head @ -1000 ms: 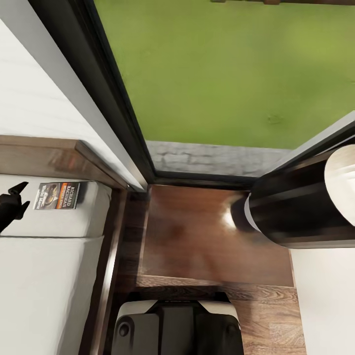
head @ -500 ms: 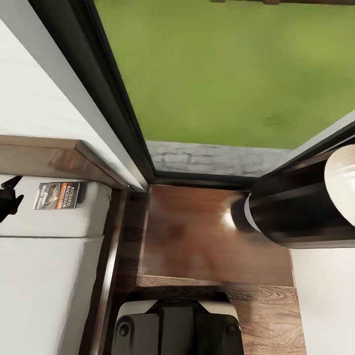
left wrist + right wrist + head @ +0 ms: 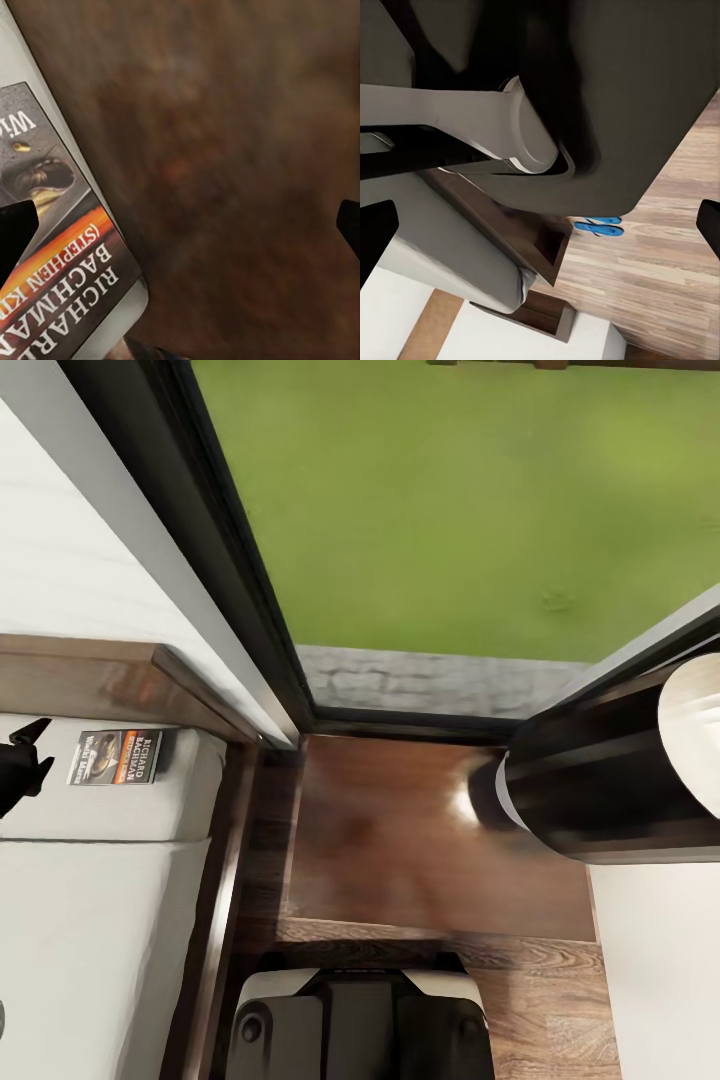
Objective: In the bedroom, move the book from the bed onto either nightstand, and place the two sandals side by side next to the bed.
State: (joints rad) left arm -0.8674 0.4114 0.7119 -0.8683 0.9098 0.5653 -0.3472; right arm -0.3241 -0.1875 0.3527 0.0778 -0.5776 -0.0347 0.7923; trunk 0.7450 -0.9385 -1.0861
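The book (image 3: 115, 756), a dark paperback with an orange band, lies flat on the off-white mattress of the bed (image 3: 90, 920), close to the headboard (image 3: 90, 680). My left gripper (image 3: 40, 747) hovers just left of it, open and empty. In the left wrist view the book (image 3: 60, 255) sits by one fingertip, and the gripper (image 3: 180, 229) has its tips wide apart. The nightstand (image 3: 400, 830) with its glossy brown top stands right of the bed. The two blue sandals (image 3: 598, 225) lie together on the plank floor beyond the bed frame. My right gripper (image 3: 540, 225) is open.
A tall dark-framed window (image 3: 250, 600) onto grass rises behind the nightstand. A black-shaded lamp stands on the nightstand's right side. My base (image 3: 360, 1025) stands in front of it. A white wall (image 3: 60, 560) is behind the headboard.
My left gripper has drawn back a little to the left, away from the book. The book has not moved.
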